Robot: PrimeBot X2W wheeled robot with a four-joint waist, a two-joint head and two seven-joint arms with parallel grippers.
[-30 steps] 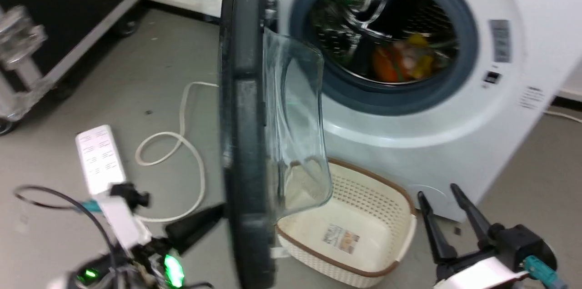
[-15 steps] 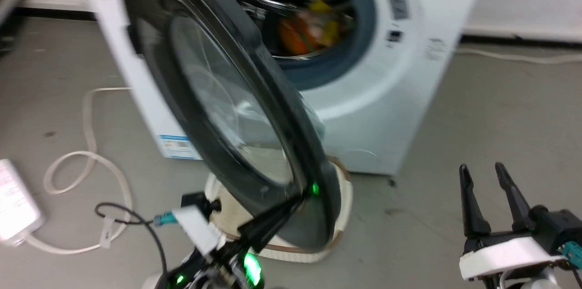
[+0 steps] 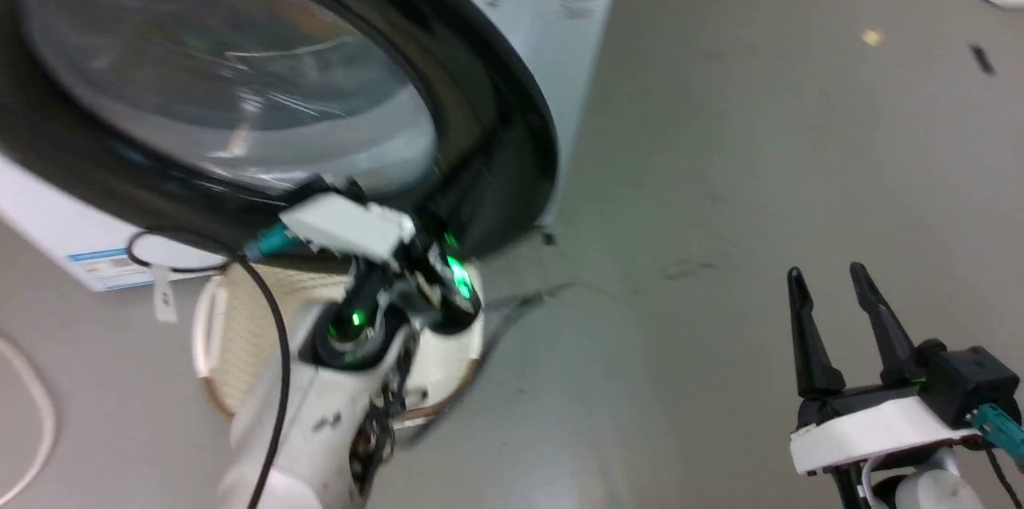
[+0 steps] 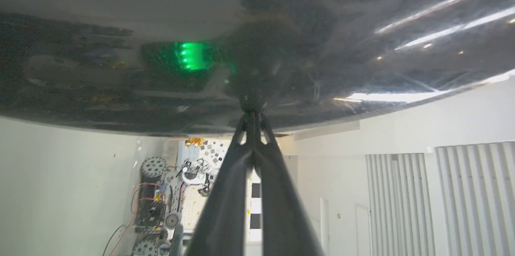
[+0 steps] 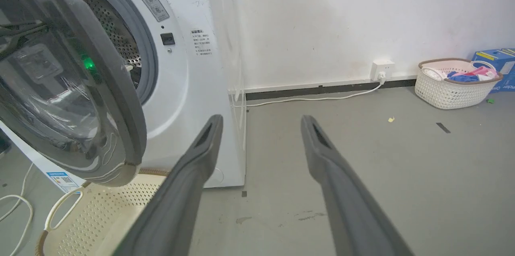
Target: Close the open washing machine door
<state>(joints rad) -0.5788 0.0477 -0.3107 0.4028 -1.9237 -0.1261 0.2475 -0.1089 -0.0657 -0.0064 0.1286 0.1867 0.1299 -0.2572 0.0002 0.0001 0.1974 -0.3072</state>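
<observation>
In the left wrist view, the left fingers (image 4: 235, 167) are pressed together into one wedge with nothing between them. Their tips touch the glossy outer face of the door (image 4: 120, 67). The door lies straight ahead of them, between them and the machine, and contact falls on the black band close to the door's curved edge rather than on the glass. In the head view, the door stands out from the front of the machine (image 3: 560, 29), partly swung and not latched. The left arm reaches up against the door's lower free edge, above the basket (image 3: 232, 349) that sits on the floor before the machine. The right fingers (image 3: 806, 333) are spread apart and empty, well apart from the machine on its right side and pointing over bare floor, so the left arm is plainly the nearer one. In the right wrist view, a wedge of open space shows between the door and the machine's front, with the grey gasket and steel drum visible through it. The hinge side is the far one, and the free edge is the one nearer the right fingers. By my reading, the coming move turns on this: the machine lies beyond the door along the line of the left fingers. A push along that line, kept near the free edge, should swing the door home, though tips on such gloss could slide.
</observation>
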